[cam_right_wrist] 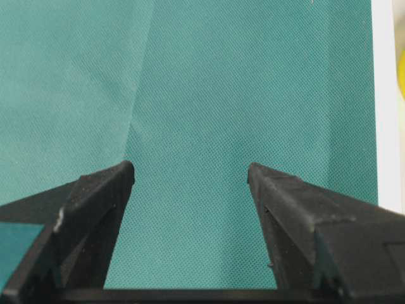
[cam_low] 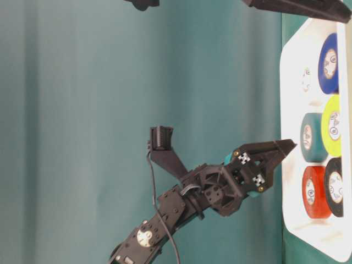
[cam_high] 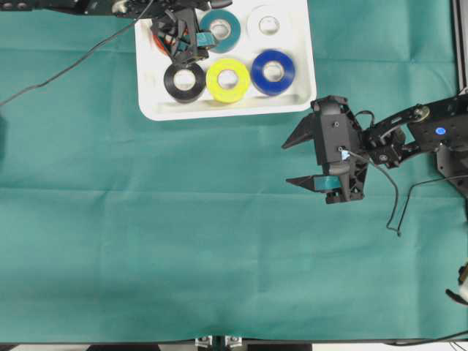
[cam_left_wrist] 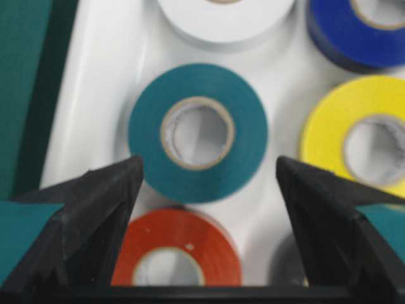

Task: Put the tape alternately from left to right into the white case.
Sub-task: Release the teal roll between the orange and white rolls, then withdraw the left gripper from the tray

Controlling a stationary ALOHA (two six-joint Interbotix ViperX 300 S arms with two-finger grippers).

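Tape lay in the white case, all six rolls. Above the orange-red roll, the left gripper was held apart and empty; withdrawal could snag it. The right gripper was spread over the green cloth.

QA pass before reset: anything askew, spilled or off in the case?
Nothing stands out. All six rolls lie flat inside the white case, in two tidy rows; the orange-red roll sits below the open left gripper.
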